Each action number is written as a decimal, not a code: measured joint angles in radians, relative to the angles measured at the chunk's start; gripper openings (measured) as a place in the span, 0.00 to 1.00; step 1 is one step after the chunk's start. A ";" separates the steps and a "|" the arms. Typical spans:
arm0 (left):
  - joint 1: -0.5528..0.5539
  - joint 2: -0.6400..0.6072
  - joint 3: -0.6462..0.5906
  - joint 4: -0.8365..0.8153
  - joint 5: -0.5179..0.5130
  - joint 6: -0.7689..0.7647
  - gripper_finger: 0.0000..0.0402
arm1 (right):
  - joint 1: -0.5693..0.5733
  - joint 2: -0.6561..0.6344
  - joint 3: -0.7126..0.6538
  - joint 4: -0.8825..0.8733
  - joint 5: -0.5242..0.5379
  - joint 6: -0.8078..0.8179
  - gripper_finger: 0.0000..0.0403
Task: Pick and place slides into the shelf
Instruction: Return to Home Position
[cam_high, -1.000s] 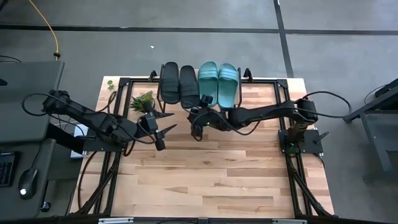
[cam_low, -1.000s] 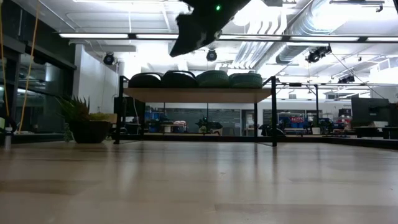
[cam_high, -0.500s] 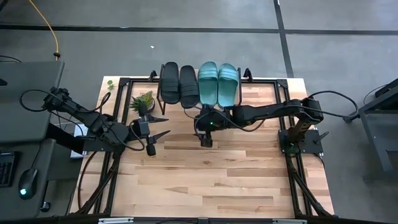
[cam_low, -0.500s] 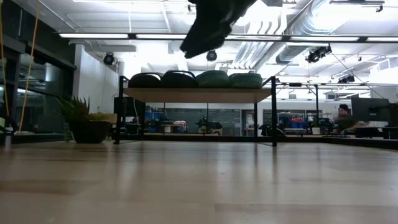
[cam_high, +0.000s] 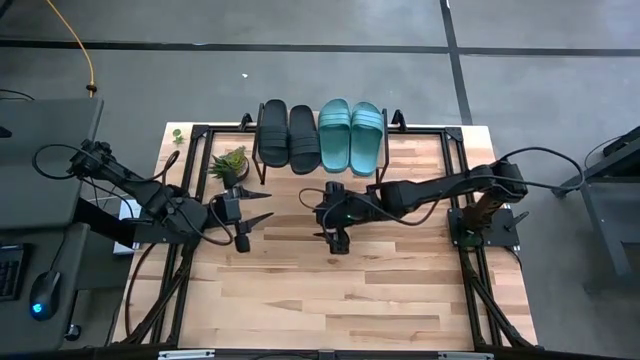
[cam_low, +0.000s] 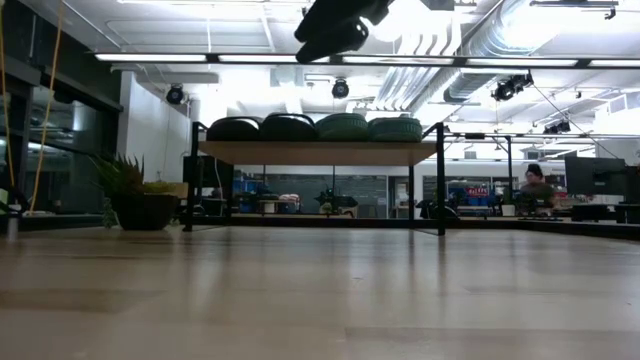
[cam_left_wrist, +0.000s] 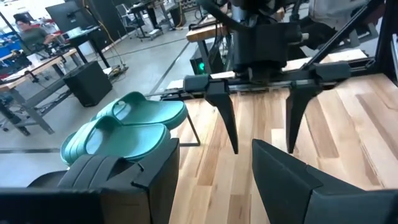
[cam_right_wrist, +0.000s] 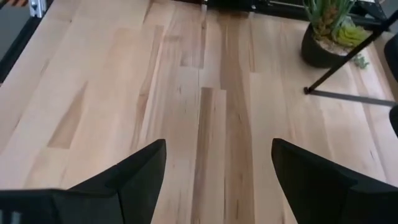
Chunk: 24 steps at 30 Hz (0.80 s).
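Note:
Four slides lie side by side, soles down, on the shelf's plank top (cam_high: 312, 168): two black slides (cam_high: 289, 136) to the left, two teal slides (cam_high: 350, 136) to the right. The low view shows the shelf (cam_low: 318, 152) with all of them on top. My right gripper (cam_high: 328, 215) hangs open and empty above the middle of the table, in front of the shelf, and shows at the top of the low view (cam_low: 335, 25). My left gripper (cam_high: 266, 204) is open and empty, nearer the table's left edge, facing the right gripper (cam_left_wrist: 261, 124). The left wrist view shows the teal slides (cam_left_wrist: 124, 124).
A small potted plant (cam_high: 230, 163) stands on the table left of the shelf, also seen as the plant (cam_right_wrist: 323, 34) beside a thin black shelf leg (cam_right_wrist: 348, 94). Bare wooden tabletop (cam_high: 330, 290) spreads toward the near edge. A black frame rims the table.
My right gripper has drawn back from the shelf's front toward the near edge and the table's middle, staying open and empty. My left gripper has pulled back a little toward the table's left edge, then kept still. The slides have not moved.

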 joint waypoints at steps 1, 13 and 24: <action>0.000 0.001 0.000 0.004 0.001 0.001 0.46 | 0.003 0.000 0.000 0.001 0.006 0.008 0.70; 0.000 0.004 0.000 -0.006 0.027 -0.002 0.46 | -0.007 0.001 0.000 0.009 0.036 0.048 0.70; 0.000 0.005 0.000 -0.007 0.035 -0.003 0.46 | -0.044 0.001 0.000 0.008 0.035 0.131 0.70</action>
